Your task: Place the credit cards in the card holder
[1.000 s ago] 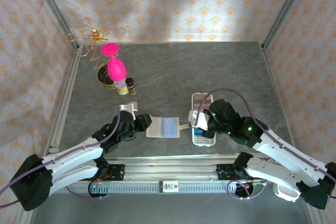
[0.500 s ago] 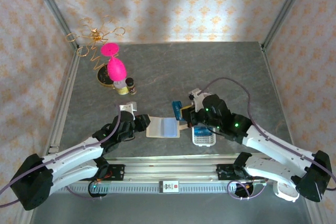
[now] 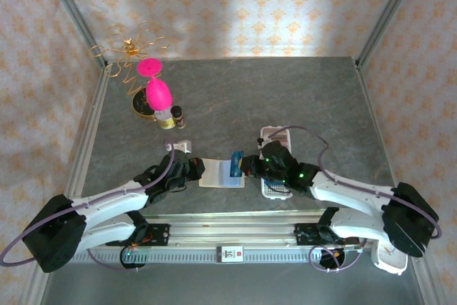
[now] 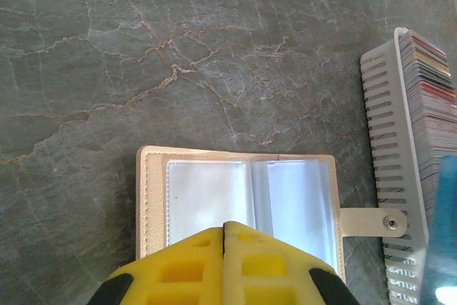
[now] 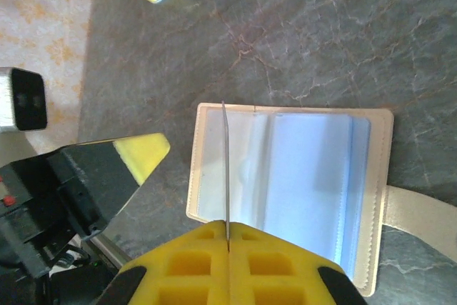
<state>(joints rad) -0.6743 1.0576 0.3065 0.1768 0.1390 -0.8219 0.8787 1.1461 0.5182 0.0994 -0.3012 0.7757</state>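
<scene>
The tan card holder (image 3: 220,173) lies open on the grey table, its clear sleeves facing up (image 4: 243,201), and its snap tab (image 4: 371,223) points toward the tray. My right gripper (image 5: 228,225) is shut on a blue credit card (image 3: 233,164), seen edge-on (image 5: 226,169) standing over the holder's right page. More credit cards (image 4: 428,98) stand packed in the white tray (image 4: 382,126). My left gripper (image 4: 224,226) is shut with nothing between its fingers, at the holder's left edge (image 3: 191,169).
The white tray (image 3: 275,176) sits just right of the holder, under my right arm. At the back left stand a pink upside-down wine glass, a gold wire ornament (image 3: 128,49) and small bottles (image 3: 171,116). Patterned walls and metal rails enclose the table.
My right gripper has come left from the tray, carrying the blue card over the open holder. My left gripper has closed at the holder's left edge.
</scene>
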